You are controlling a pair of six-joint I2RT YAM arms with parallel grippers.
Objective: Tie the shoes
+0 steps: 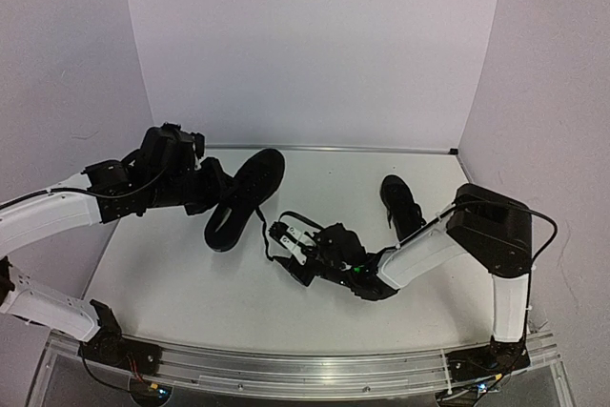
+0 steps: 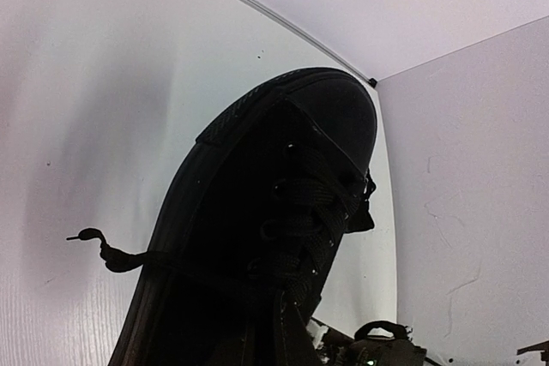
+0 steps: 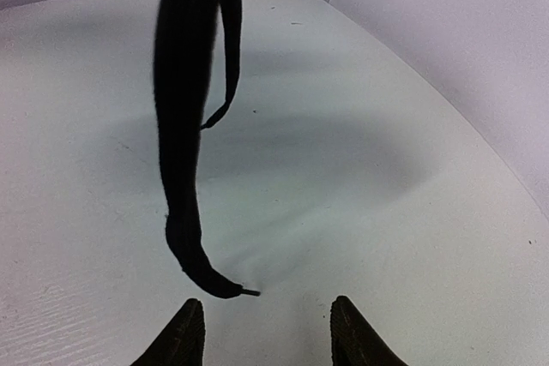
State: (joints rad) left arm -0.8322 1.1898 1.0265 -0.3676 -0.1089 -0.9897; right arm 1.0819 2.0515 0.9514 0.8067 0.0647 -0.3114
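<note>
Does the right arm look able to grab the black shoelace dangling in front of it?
Probably yes. The right gripper is open, and the lace dangles just ahead of its fingertips, its tip near the gap, with nothing in the way.

Top camera looks down, wide, from the near edge. Both wrist cameras sit low and close, sharing its table (image 1: pixel 172 293).

free: table (image 1: pixel 181 283) front-left | obstacle: lace (image 3: pixel 180 126) before right end effector (image 3: pixel 267 319)
</note>
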